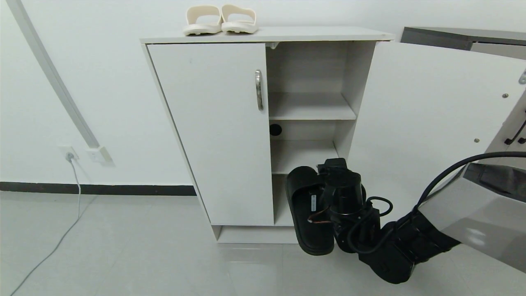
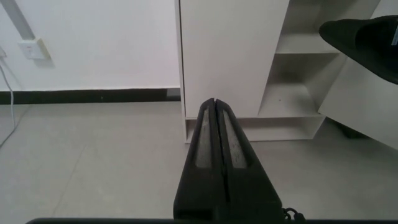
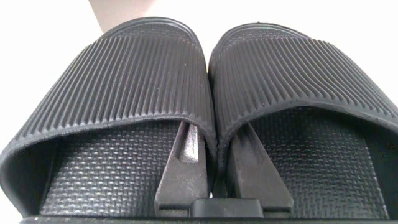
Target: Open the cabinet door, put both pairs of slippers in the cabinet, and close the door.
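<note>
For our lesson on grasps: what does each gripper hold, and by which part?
The right gripper pinches the pair of black ribbed rubber slippers by their inner strap edges, one finger inside each. The left gripper holds nothing.

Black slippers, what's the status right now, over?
Right gripper shut on black slippers, held before the open cabinet, low shelves. Left gripper shut, empty. Cream slippers on cabinet top. No obstacle at the opening.

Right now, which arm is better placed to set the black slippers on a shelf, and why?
Right. The right gripper is shut on the black slippers directly before the open shelves; the left gripper is shut, empty, and farther from the cabinet.
</note>
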You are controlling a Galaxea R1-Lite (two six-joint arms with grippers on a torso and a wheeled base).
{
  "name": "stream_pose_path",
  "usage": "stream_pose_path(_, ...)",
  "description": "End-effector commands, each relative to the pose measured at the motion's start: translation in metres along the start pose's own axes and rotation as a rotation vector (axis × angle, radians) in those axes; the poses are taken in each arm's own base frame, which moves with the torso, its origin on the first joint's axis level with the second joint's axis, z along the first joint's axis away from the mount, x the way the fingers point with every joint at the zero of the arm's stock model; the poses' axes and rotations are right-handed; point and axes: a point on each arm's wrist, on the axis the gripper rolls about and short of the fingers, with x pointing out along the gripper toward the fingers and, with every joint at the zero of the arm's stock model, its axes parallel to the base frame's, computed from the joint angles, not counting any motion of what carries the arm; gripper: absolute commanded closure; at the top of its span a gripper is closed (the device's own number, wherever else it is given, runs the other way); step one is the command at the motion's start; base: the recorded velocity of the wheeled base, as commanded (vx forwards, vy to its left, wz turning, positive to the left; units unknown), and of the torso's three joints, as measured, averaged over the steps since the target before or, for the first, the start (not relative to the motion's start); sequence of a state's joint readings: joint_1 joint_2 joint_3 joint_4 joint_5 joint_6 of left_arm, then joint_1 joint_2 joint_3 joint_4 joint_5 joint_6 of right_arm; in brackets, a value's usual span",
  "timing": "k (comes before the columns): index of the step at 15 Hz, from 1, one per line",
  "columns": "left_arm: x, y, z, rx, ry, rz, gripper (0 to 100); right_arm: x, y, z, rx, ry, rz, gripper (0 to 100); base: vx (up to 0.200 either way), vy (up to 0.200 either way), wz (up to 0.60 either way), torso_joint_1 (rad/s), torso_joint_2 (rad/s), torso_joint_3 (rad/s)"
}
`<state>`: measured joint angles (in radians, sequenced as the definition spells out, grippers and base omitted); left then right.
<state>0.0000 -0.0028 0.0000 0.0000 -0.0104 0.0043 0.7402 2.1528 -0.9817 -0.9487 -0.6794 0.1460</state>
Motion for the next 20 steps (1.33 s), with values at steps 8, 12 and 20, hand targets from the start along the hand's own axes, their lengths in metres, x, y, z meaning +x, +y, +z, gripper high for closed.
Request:
stream_pose_path(8,0.000,0.000,0.000,0.000,0.006,0.000,100,0.002,0.000,-0.007,-0.012,0.014,-0.003,100,0.000,0.000,0.00,0.001,0.00,-0.055)
stream_pose_path(12,0.000,0.000,0.000,0.000,0.006,0.000,100,0.003,0.001,-0.009,-0.012,0.014,-0.003,100,0.000,0.000,0.00,0.006,0.00,-0.192)
stream_pose_path(20,0.000,0.000,0.000,-0.003,0.006,0.000,100,0.005,0.002,-0.015,-0.016,0.017,-0.008,100,0.000,0.000,0.00,0.003,0.00,-0.198)
